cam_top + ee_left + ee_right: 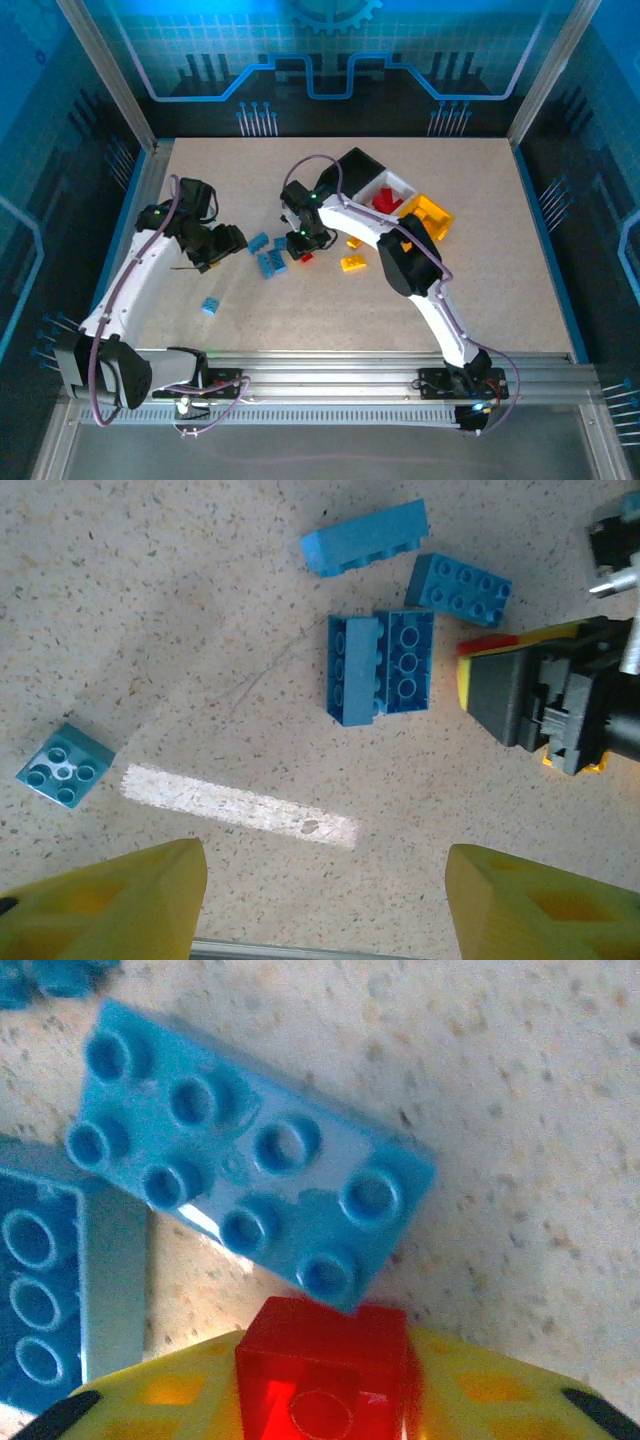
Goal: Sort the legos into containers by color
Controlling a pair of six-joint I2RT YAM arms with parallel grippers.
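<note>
My right gripper (303,246) (325,1400) is down at the table in the middle of a cluster of legos, its yellow fingers shut on a small red lego (325,1365) (487,643). A light blue eight-stud lego (250,1150) lies just in front of it, touching the red one's far edge. Left of the cluster, my left gripper (226,246) (325,880) hovers open over bare table with nothing between its fingers. Ahead of it lie blue legos (380,665) (366,538) (458,587). The containers stand at the back right: black (358,166), white (403,184) holding red legos, yellow (437,212).
A lone blue lego (210,306) (64,765) sits nearer the left arm's base. Yellow-orange legos (353,263) lie right of the right gripper, beside its white forearm. Metal frame posts and blue walls surround the table.
</note>
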